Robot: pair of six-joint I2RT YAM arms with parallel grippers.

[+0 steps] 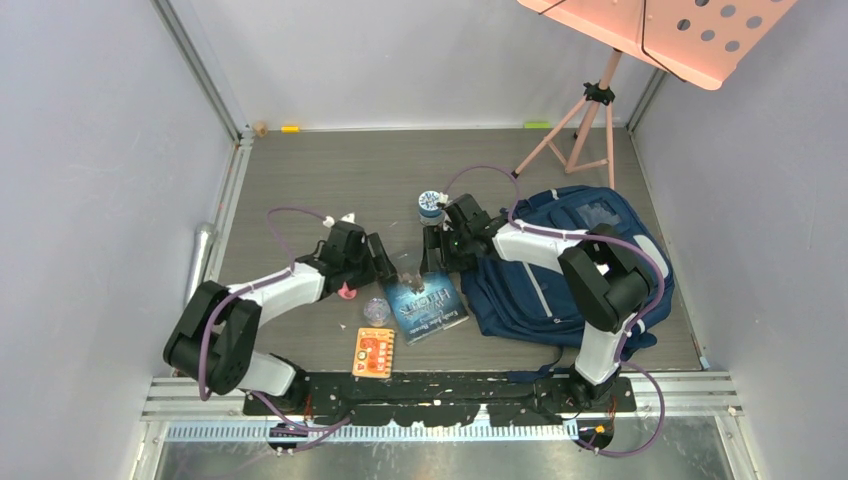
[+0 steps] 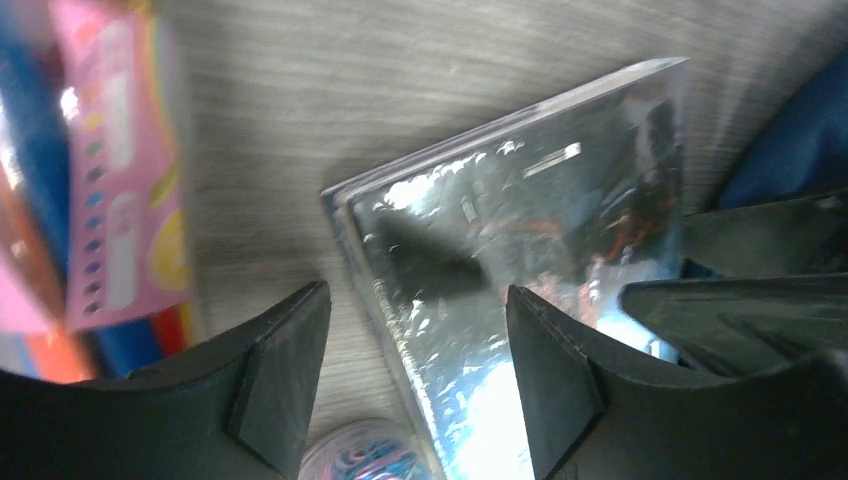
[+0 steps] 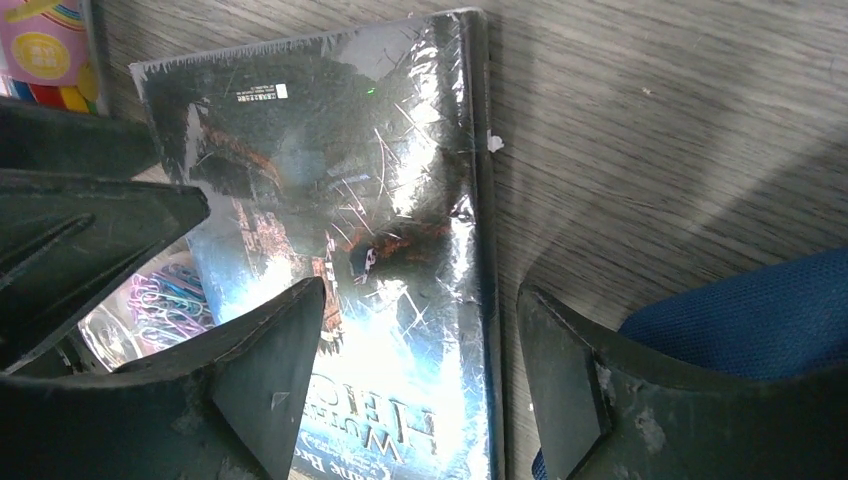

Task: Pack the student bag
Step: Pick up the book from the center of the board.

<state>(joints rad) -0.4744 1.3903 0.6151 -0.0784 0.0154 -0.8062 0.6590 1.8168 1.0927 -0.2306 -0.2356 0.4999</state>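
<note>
The left gripper (image 1: pixel 398 268) and right gripper (image 1: pixel 428 266) are both hovering open and empty over the far end of the book (image 1: pixel 427 307), its long axis running near-to-far. The student bag (image 1: pixel 560 275) is lying just beside the book's right edge (nearer the right gripper, of the 2).

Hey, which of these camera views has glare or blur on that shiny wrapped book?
Left wrist view: white glare blows out the lower part of the book, and the pink packet at the left edge is smeared by blur. Right wrist view: sharper, though glare streaks wash over the cover and part of the title. Top external view: evenly lit, no harsh glare.
</note>
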